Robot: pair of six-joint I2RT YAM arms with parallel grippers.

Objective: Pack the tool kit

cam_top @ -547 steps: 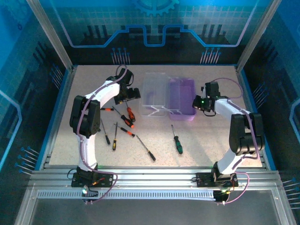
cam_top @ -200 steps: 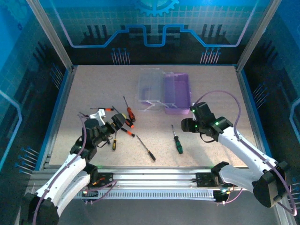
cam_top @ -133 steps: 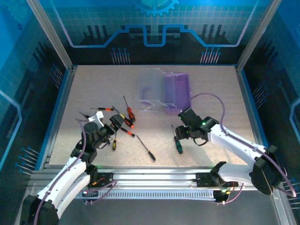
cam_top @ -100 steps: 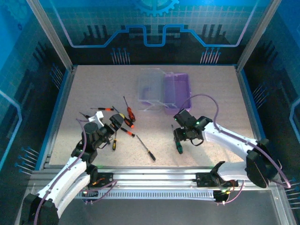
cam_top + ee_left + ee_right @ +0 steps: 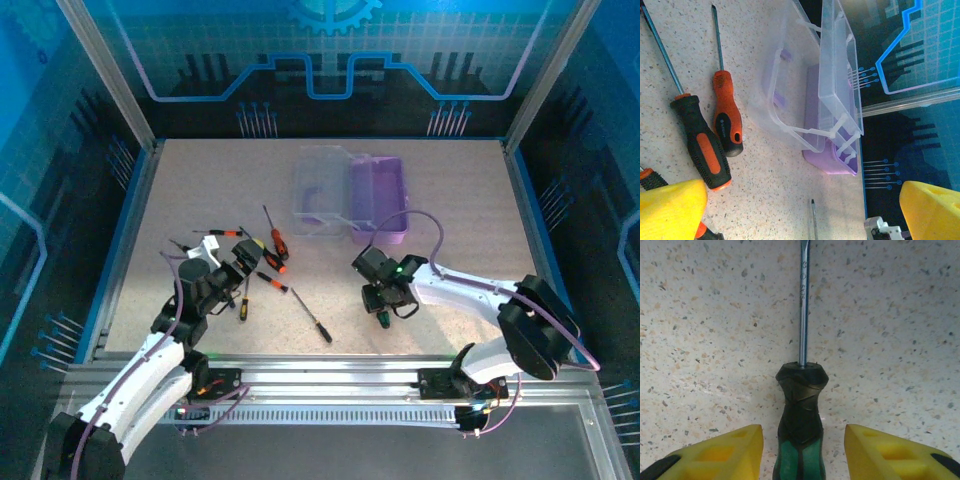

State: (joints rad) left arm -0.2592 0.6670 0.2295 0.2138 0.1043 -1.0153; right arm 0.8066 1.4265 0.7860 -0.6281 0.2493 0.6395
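- Your right gripper point(image 5: 802, 434) is over the green-handled screwdriver point(image 5: 801, 440). Its fingers point(image 5: 730, 450) are spread open, one on each side of the handle, with a clear gap either side, so nothing is held yet.
- That screwdriver lies flat on the tabletop point(image 5: 450, 170), a little right of the middle and closer to the near edge. Its shaft points away toward the far edge.
- The tool kit point(image 5: 378, 195) sits near the middle of the far edge. Its clear lid point(image 5: 322, 190) is swung open to the left of the purple base.
- I judge the step in hand to be the grasp. Come straight down, keeping the handle centred between the pads, and close on the thick black-and-green part, not on the thin shaft.
- Keep the fingers square across the handle. A skewed pinch would likely roll the tool on the hard tabletop.
- Lift only when the grip is firm and carry the tool level. The long shaft could swing and catch the rim of the base.
- Lay it lengthwise in the purple base, well away from the lid.
- Your left gripper point(image 5: 232, 268) is near the left edge, fingers point(image 5: 670, 210) wide open and empty, just beside the orange-black screwdrivers point(image 5: 700, 140). Hold it there until the right arm is clear of the case.
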